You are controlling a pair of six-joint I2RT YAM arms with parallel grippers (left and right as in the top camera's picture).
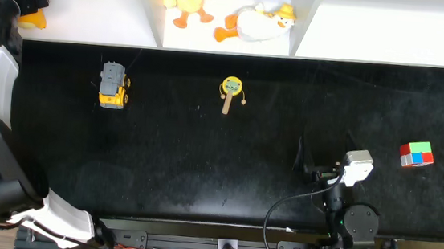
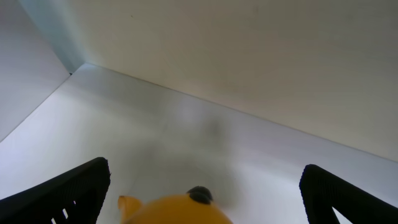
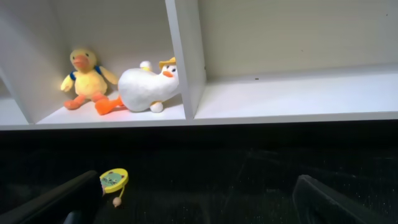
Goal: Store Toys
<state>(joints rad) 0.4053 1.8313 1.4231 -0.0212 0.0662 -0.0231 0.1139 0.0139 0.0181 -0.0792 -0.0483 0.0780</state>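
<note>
My left end effector (image 2: pixel 205 175) sits inside the left compartment of the white shelf (image 1: pixel 150 5), fingers spread wide apart. An orange-yellow toy (image 2: pixel 174 211) with a small black dot on top lies between them on the compartment floor. Neither finger touches it as far as I can see. From above, that toy shows at the front of the compartment, just beside my wrist.

My right end effector (image 3: pixel 199 182) hangs high over the right part of the black tabletop (image 1: pixel 202 163), well back from the shelf. Its 2 fingers are parted too, with nothing between them. It faces the shelf's divider between the middle and right compartments.

The middle compartment holds 2 plush toys. A yellow duck (image 3: pixel 84 78) sits upright on the left. A white goose (image 3: pixel 149 87) with orange feet lies on its side just beside it, against the divider.

3 toys are on the tabletop. A small yellow rattle drum (image 1: pixel 231 89) with a wooden handle lies near the middle, in front of the middle compartment. A yellow and grey truck (image 1: pixel 112 85) stands to its left, well apart from it. A coloured cube (image 1: pixel 417 154) rests near the right edge, beyond my right arm.
</note>
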